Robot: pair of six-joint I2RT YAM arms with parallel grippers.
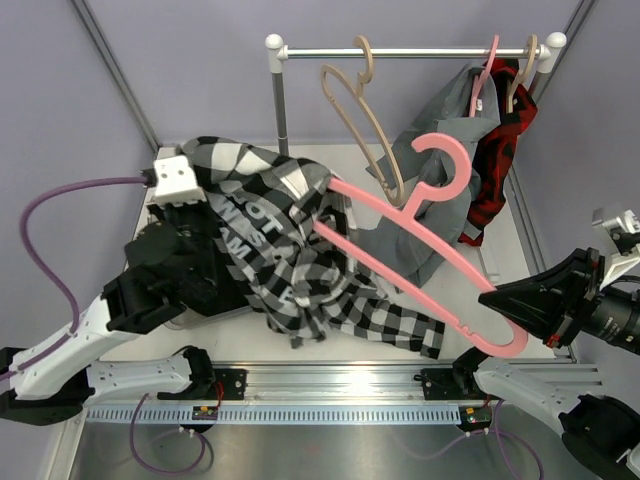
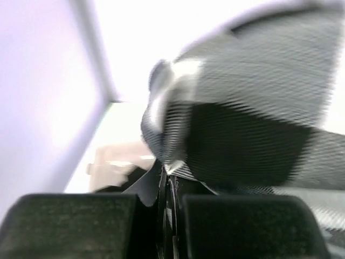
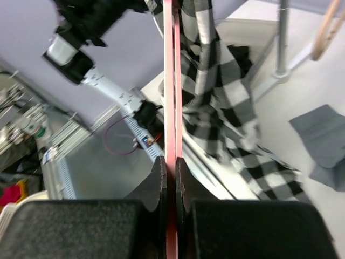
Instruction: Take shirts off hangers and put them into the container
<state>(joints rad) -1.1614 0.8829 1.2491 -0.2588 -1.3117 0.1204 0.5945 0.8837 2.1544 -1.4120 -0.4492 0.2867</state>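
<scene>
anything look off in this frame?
The empty tan hanger hangs crooked on the rail. The right gripper holds a pink hanger off the rail at a slant, one arm buried in the plaid shirt, which the left gripper pinches. Nothing looks damaged.

The left gripper [image 2: 168, 202] fills the near edge, its two dark fingers [image 2: 75, 226] pressed together on a thin fold of the black-and-white plaid shirt [image 2: 242, 124]. The cloth bulges up and to the right beyond the fingertips, blurred, in broad dark and pale checks. A pale purple wall [image 2: 38, 97] stands at left. A blurred beige shape [image 2: 116, 164] beyond the left finger is too smeared to identify.
</scene>
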